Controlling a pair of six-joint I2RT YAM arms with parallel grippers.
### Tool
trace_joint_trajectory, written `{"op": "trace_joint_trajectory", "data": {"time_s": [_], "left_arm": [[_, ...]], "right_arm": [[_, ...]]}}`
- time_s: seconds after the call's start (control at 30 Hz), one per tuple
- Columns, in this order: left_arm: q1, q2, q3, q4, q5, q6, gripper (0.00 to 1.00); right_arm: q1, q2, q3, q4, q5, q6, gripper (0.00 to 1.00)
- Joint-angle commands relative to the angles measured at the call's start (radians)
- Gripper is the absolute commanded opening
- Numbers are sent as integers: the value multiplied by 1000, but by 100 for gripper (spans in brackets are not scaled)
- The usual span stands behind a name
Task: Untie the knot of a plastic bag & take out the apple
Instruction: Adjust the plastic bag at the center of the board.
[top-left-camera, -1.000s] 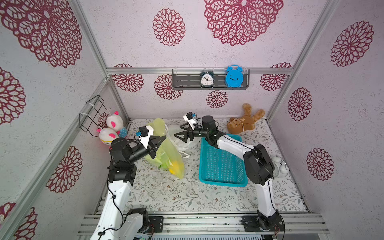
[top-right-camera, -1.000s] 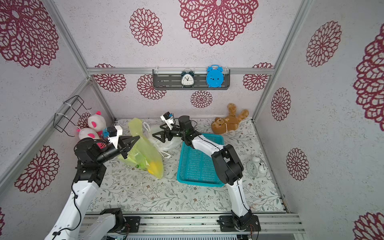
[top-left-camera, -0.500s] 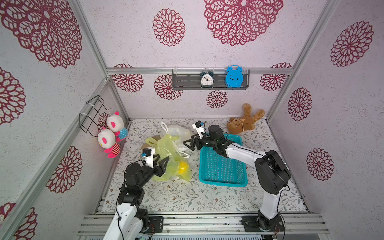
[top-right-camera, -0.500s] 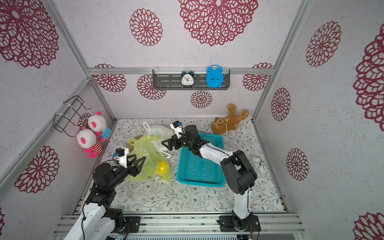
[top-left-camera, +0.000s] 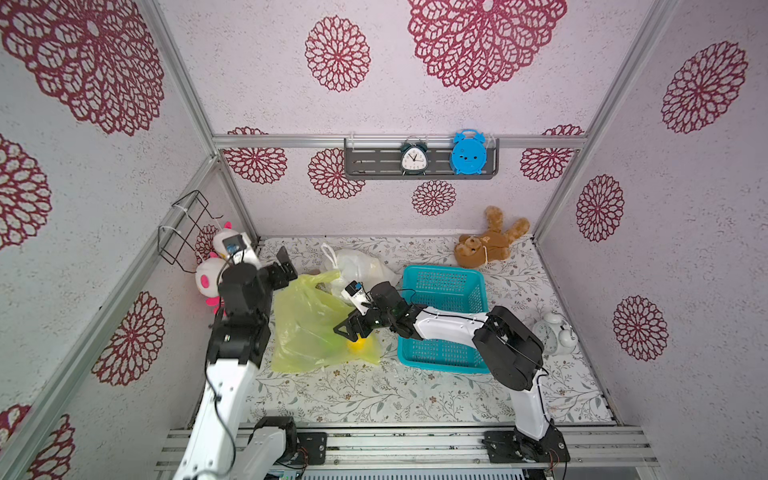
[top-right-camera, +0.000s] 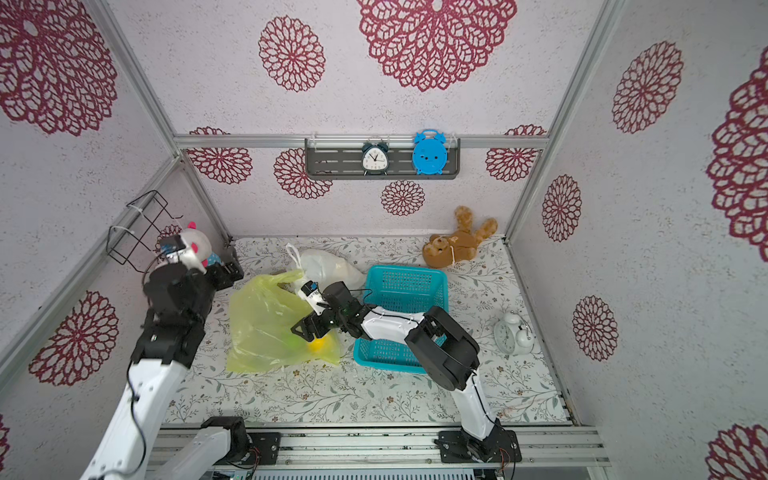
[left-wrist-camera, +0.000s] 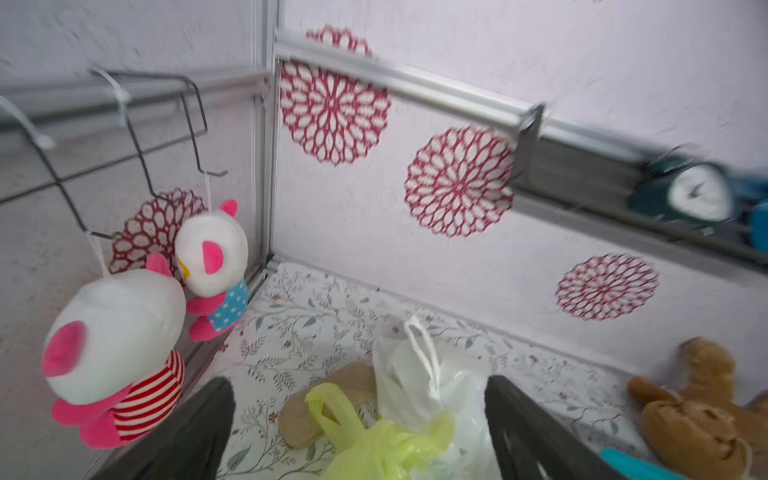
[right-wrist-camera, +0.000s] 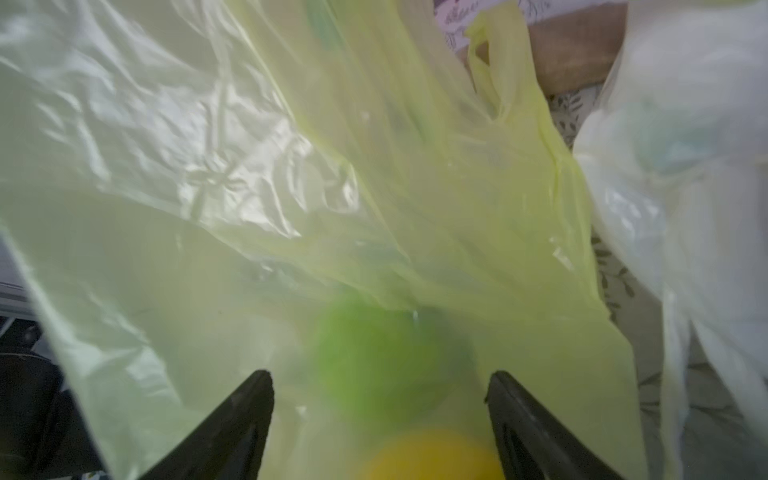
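Observation:
The yellow-green plastic bag (top-left-camera: 309, 324) (top-right-camera: 262, 320) lies slumped on the floral table. A green round fruit, the apple (right-wrist-camera: 374, 357) (top-right-camera: 294, 343), shows through its film beside a yellow fruit (right-wrist-camera: 428, 453). My right gripper (top-left-camera: 345, 327) (right-wrist-camera: 379, 376) hovers open over the bag, its jaws either side of the apple outside the plastic. My left gripper (top-left-camera: 286, 266) (left-wrist-camera: 358, 381) is raised and open at the bag's far end, holding nothing. One handle loop (left-wrist-camera: 332, 411) sticks up from the bunched neck. Whether that neck is knotted is unclear.
A white plastic bag (top-left-camera: 359, 266) lies behind the yellow one, with a brown object (left-wrist-camera: 332, 386) beside it. The teal basket (top-left-camera: 442, 286) is under my right arm. A teddy bear (top-left-camera: 490, 245), a white alarm clock (top-left-camera: 552, 332) and hanging plush toys (left-wrist-camera: 116, 332) line the edges.
My left gripper opened and let go of the yellow bag, which has dropped onto the table. My right gripper came forward from the white bag to above the fruit.

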Motion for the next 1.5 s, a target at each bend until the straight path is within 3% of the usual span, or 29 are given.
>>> {"op": "trace_joint_trajectory", "data": {"time_s": [0.0, 0.13, 0.3, 0.5, 0.67, 0.8, 0.93, 1.0, 1.03, 1.1, 1.17, 1.2, 1.33, 1.47], "left_arm": [[53, 286, 149, -290, 194, 63, 97], [59, 444, 268, -408, 327, 130, 97], [54, 449, 281, -390, 503, 162, 97], [-9, 468, 376, -438, 539, 242, 97], [-153, 641, 536, -672, 262, 340, 97], [-162, 764, 613, -749, 185, 333, 100], [-172, 774, 612, -740, 127, 333, 94], [-173, 775, 612, -740, 107, 339, 83], [-173, 777, 615, -746, 98, 338, 71], [-171, 773, 623, -746, 71, 322, 32], [-172, 752, 631, -728, 78, 331, 4], [-172, 735, 648, -720, 89, 332, 0], [-173, 661, 786, -683, 145, 340, 0], [-185, 512, 842, -536, 325, 348, 0]], "right_arm": [[29, -21, -1, -31, 64, -42, 83], [55, -34, -55, -14, 103, -43, 83], [64, -31, -70, 21, 108, -33, 83], [77, -28, -79, 36, 131, -34, 83], [77, -26, -81, 31, 145, -39, 83], [77, -39, -91, 36, 151, -41, 83], [75, -59, -106, 35, 161, -47, 83], [75, -64, -103, 29, 164, -51, 83], [75, -66, -104, 30, 165, -53, 84], [74, -68, -104, 31, 169, -51, 84], [74, -69, -104, 32, 171, -46, 84], [74, -69, -101, 34, 170, -43, 84], [75, -61, -93, 84, 142, -1, 84], [77, -20, -39, 171, 138, 51, 84]]}}
